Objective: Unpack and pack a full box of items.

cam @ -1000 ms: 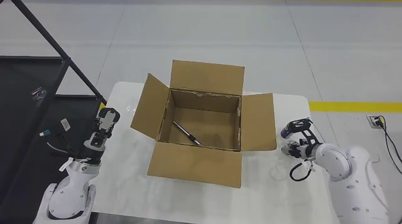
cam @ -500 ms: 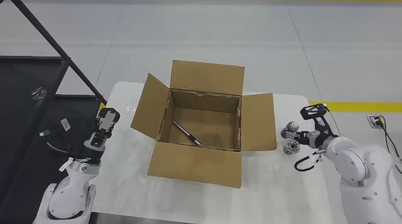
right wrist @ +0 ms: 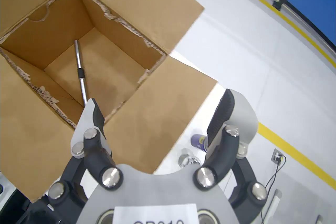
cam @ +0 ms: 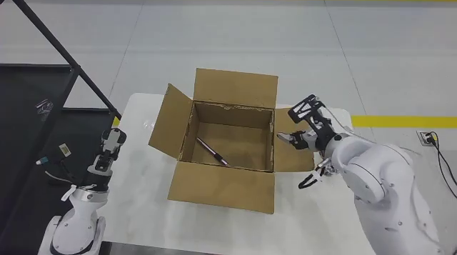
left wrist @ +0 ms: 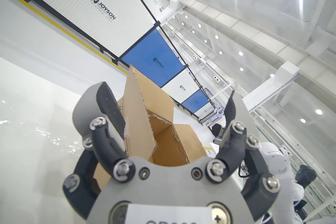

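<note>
From above: a brown cardboard box (cam: 221, 187) sits mid-way across the white table (cam: 143, 191), all four flaps splayed out. One slim silver-and-black pen (cam: 212, 151) lies slantwise on its floor. The right gripper (cam: 296, 121) hangs over the right-hand flap, just short of the box mouth. The left gripper (cam: 112, 141) is parked well apart, near the table's left edge.

Over to the left wrist: the jaws are spread wide with nothing between them, aimed up past the box's side flap toward the ceiling. That arm looks out of the play.

Now the right wrist: its jaws also gape, empty. Below them is the pen, one end tucked toward a bottom corner and passing behind a fingertip (right wrist: 92, 107). Beside the flap on the table stand a small purple-topped cylinder (right wrist: 198, 141) and a shiny metal piece (right wrist: 187, 158); what that second one is, I can't quite tell.

So the pen looks like the last thing to lift out. To do it well, the gripper should clear the flap, then drop straight down through the opening, away from the walls. The wrist should turn so the fingers straddle the pen crosswise at its black middle band. The pads need to reach right down to the cardboard before closing, since a thin round barrel will roll or pivot if pinched off-centre.
</note>
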